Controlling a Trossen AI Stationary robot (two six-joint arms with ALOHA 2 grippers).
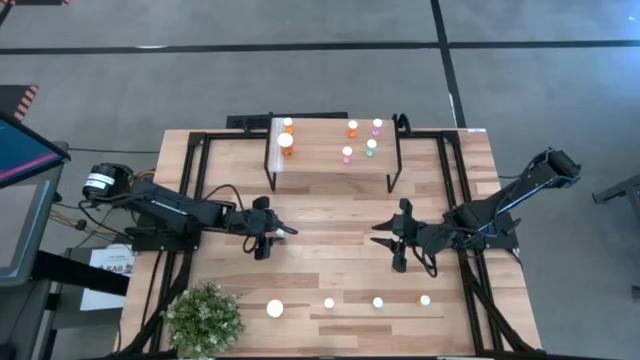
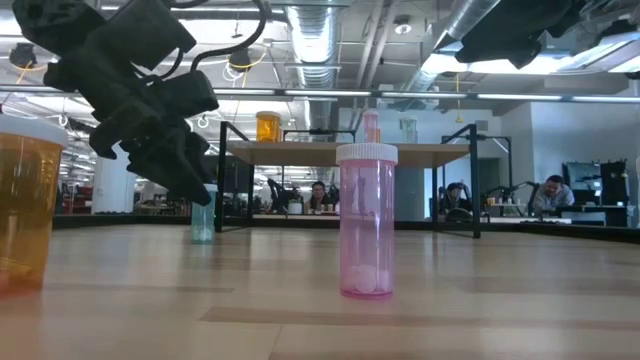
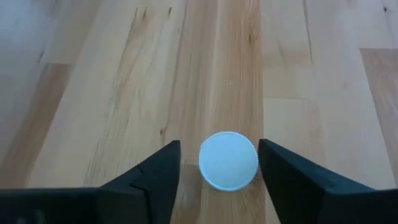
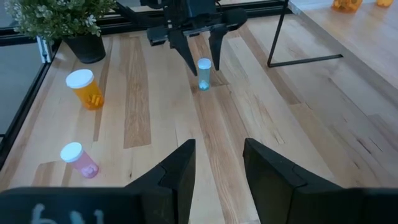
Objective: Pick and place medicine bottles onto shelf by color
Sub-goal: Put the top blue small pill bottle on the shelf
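My left jaws point(image 3: 219, 180) straddle the green bottle point(image 3: 228, 160), apart (not yet clamped), ready to lift it shelfward.

I work in a robotics lab inside an open office hall. Above me run bare metal ducts point(image 2: 318, 40) and pipes with strip lights. Beyond the far edge of my wooden table point(image 2: 320, 300), people point(image 2: 548, 192) sit at desks with monitors. The floor point(image 1: 300, 70) is grey concrete.

Smooth pale wood tabletop point(image 1: 330, 260), translucent glossy plastic pink bottle point(image 2: 366, 222), matt black tool point(image 3: 217, 180)
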